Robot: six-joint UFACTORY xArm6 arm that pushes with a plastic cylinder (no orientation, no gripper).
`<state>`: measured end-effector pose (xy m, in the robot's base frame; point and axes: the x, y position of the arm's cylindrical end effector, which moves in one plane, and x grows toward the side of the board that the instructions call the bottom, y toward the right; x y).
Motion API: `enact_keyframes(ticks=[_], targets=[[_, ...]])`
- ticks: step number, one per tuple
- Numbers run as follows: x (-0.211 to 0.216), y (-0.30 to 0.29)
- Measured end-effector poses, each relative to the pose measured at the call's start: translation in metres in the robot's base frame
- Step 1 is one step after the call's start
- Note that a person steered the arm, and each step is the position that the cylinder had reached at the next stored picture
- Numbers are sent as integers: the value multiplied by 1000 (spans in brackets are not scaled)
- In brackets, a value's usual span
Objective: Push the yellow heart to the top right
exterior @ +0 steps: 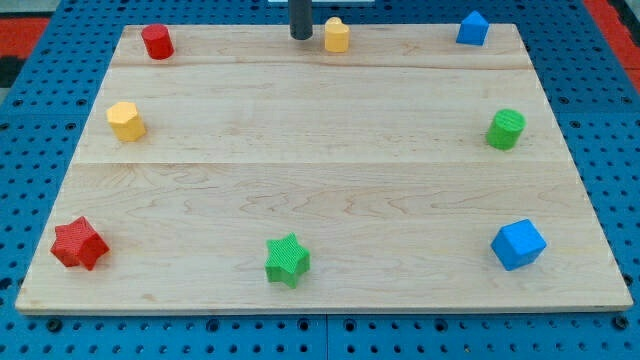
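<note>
The yellow heart stands at the top edge of the wooden board, slightly right of centre. My tip, the end of the dark rod, is just left of the heart, with a narrow gap between them. The board's top right corner holds a blue block of a pointed, house-like shape, well to the right of the heart.
A red cylinder is at the top left and a yellow hexagon at the left. A green cylinder is at the right. A red star, a green star and a blue cube line the bottom.
</note>
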<state>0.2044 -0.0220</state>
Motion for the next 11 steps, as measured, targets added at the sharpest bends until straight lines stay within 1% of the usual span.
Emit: enact_keyframes(ticks=[7, 10, 11], targets=[[1, 149], [1, 197], [1, 181]])
